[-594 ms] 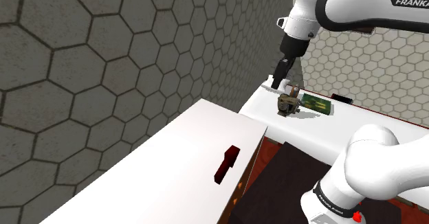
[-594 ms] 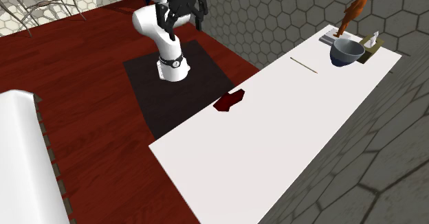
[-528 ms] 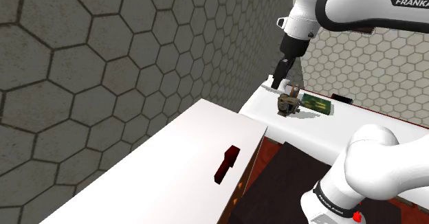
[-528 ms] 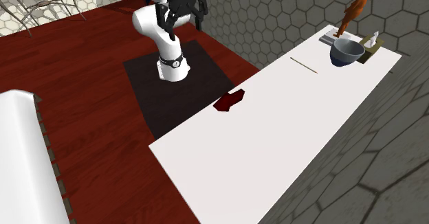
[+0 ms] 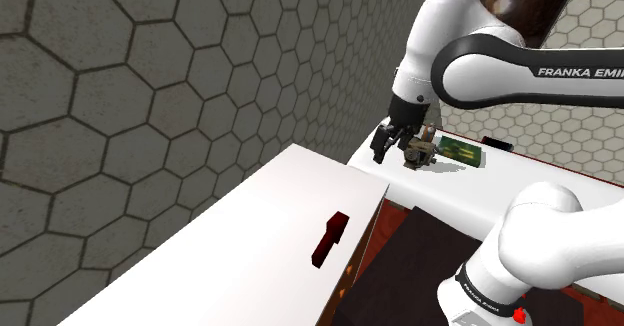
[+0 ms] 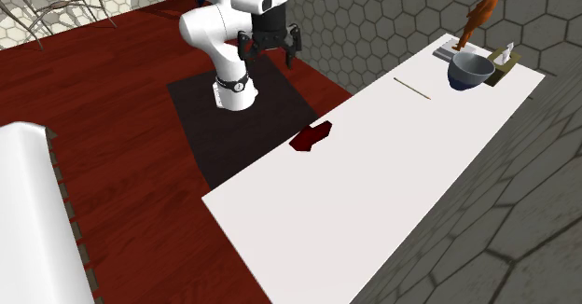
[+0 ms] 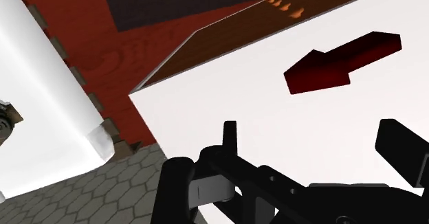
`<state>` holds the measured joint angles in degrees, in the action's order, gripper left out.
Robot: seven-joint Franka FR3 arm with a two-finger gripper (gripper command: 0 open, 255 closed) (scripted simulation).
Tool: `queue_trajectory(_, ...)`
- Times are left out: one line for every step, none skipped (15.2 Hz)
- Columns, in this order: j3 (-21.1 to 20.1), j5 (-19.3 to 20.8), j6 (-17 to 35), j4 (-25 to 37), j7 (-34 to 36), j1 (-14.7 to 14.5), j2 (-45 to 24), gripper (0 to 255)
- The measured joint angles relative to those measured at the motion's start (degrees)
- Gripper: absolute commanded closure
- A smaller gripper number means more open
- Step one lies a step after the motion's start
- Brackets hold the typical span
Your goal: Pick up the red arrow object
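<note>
The red arrow (image 6: 311,137) lies near the table (image 6: 401,162) edge facing the arm. The end effector (image 6: 269,55), fingers apart, hangs well clear beyond that edge.

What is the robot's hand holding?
Nothing. The black two-finger hand is open and empty; the dark red arrow-shaped block lies apart from it on the white table.

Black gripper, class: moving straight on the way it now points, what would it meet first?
Probably the bare white tabletop, just short of the dark red arrow-shaped block; depth is hard to judge.
</note>
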<state>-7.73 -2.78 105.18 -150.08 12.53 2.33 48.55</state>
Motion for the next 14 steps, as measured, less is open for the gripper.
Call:
queue_trajectory(-1.64,-1.05,1.41,-1.59,3.29,0.27,0.08,0)
queue_trajectory(-2.88,-1.83,3.27,-3.5,6.16,0.78,0.0,0)
queue_trajectory(-4.74,-2.92,4.71,-3.85,9.51,1.07,-1.15,0)
queue_trajectory(-6.46,-3.91,6.41,-4.53,12.82,1.48,-2.28,0)
queue_trajectory(-8.05,-4.89,8.06,-5.69,15.98,1.8,-2.85,0)
queue_trajectory(-9.75,-6.0,9.61,-6.94,19.24,1.98,-3.23,0)
queue_trajectory(-11.6,-6.83,11.78,-7.05,22.5,2.67,-5.38,0)
queue_trajectory(-13.46,-7.84,14.1,-8.0,25.79,3.06,-6.86,0)
queue_trajectory(-15.31,-8.72,16.2,-8.52,29.1,3.57,-8.53,0)
queue_trajectory(-16.89,-9.31,17.53,-8.35,32.29,4.3,-10.08,0)
queue_trajectory(-18.57,-9.91,19.41,-8.66,35.46,5.03,-11.78,0)
queue_trajectory(-20.35,-10.27,21.85,-8.84,38.61,6.09,-14.17,0)
queue_trajectory(-22.31,-10.55,23.59,-8.35,42.11,7.06,-16.43,0)
queue_trajectory(-24.57,-10.74,25.95,-8.16,45.9,8.12,-19.12,0)
